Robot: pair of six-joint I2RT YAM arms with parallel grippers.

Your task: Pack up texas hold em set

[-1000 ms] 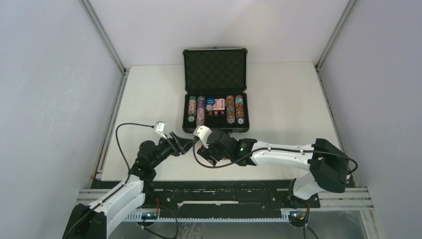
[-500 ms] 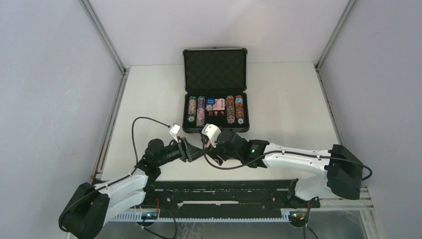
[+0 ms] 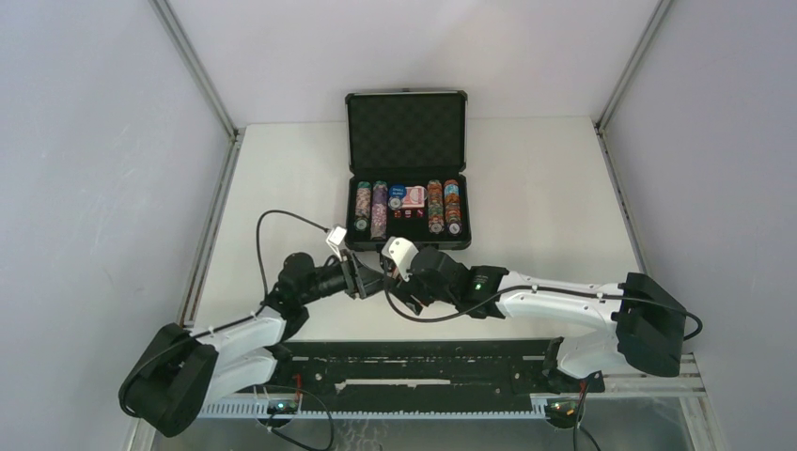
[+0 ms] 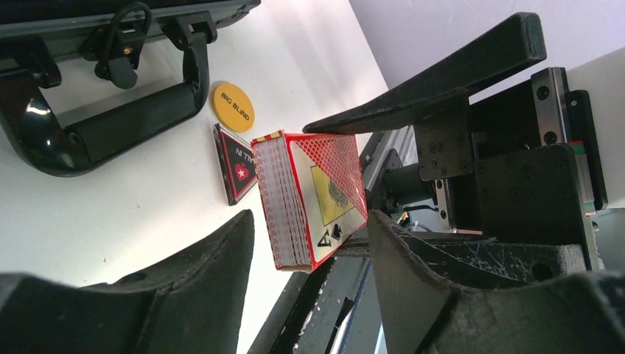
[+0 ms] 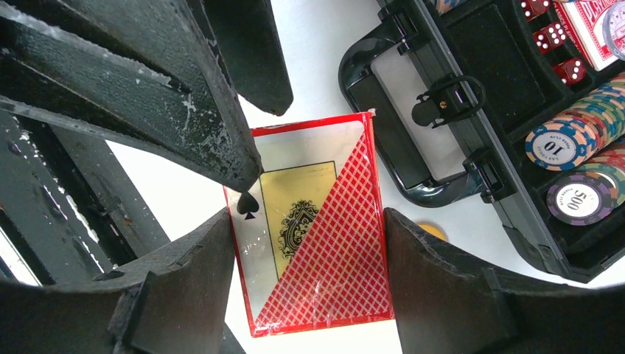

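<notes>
While the open briefcase (image 3: 406,132) sits midway along the worktop's (image 3: 554,188) far edge, chips (image 3: 435,207) racked inside, the right gripper (image 5: 308,217) pinches the red card deck (image 5: 320,251) by its long edges, just off the case handle (image 4: 125,122). The left gripper (image 4: 309,217) is spread around the deck's faces, one fingertip (image 5: 239,166) at the ace. Big Blind button (image 4: 233,106) lies beside the handle.

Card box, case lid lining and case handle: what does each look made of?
Card box: clear glossy plastic, either a case or a wrap, with red edging; stacked card edges show through its side.
Lid lining: matte black foam, judging by its dimpled egg-crate texture.
Case handle: probably black moulded plastic; smooth with soft highlights, though a rubber coating can't be excluded.
</notes>
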